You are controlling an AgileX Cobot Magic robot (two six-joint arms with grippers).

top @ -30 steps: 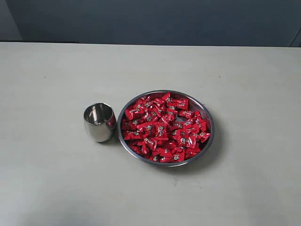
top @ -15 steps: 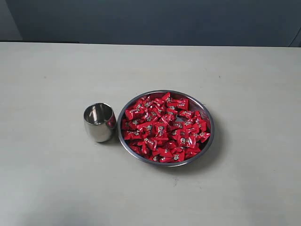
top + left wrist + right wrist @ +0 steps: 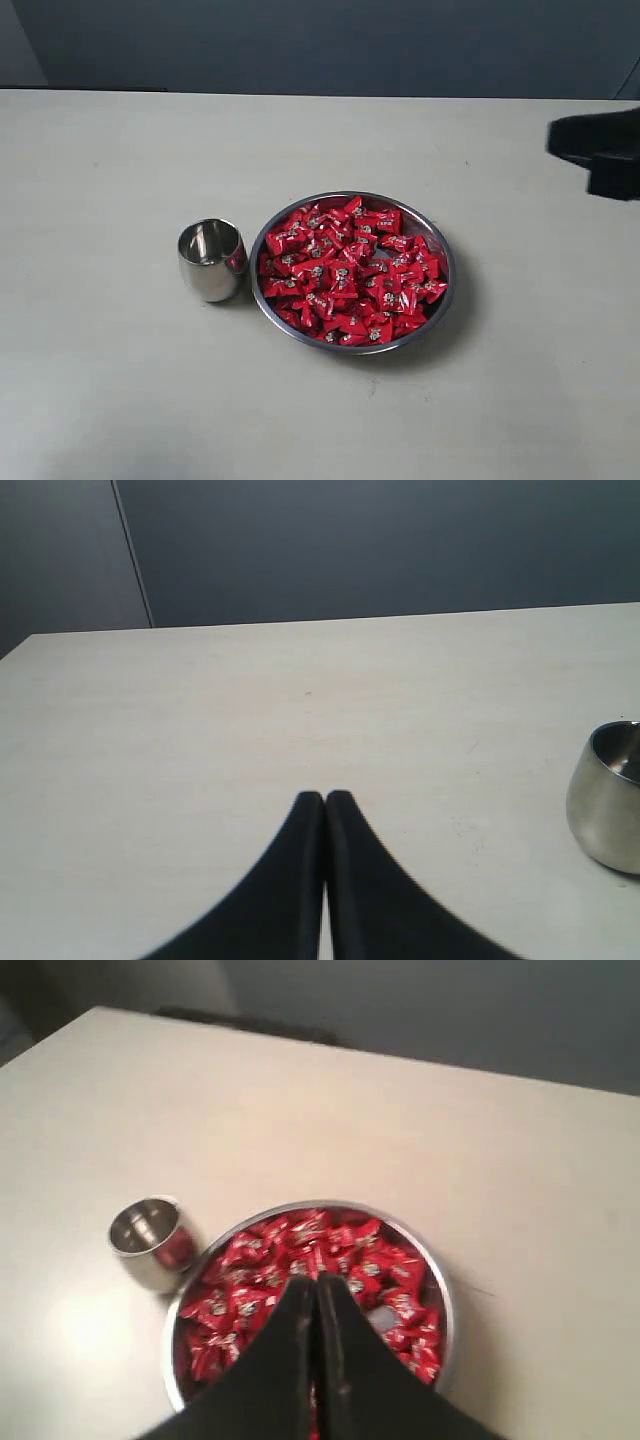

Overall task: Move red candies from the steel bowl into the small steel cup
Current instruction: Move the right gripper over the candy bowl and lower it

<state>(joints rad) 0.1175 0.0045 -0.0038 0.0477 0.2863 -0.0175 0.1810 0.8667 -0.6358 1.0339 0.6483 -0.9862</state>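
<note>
The steel bowl [image 3: 448,290] sits mid-table, heaped with red candies [image 3: 345,275]. Just left of it, almost touching, stands the small steel cup [image 3: 211,260]; I see no candy in it, only a red reflection on its side. My right gripper [image 3: 316,1283] is shut with nothing held, and it hangs high over the table well right of the bowl, with the candies and the cup ahead in its wrist view. Its dark arm [image 3: 600,150] enters the exterior view at the right edge. My left gripper [image 3: 324,798] is shut and empty over bare table, with the cup [image 3: 607,798] off to one side.
The pale tabletop [image 3: 120,400] spreads wide around bowl and cup. A dark wall [image 3: 320,45] runs behind the table's far edge.
The right arm has come into the exterior view at the right edge; it was out of view before. Bowl, candies and cup have not moved.
</note>
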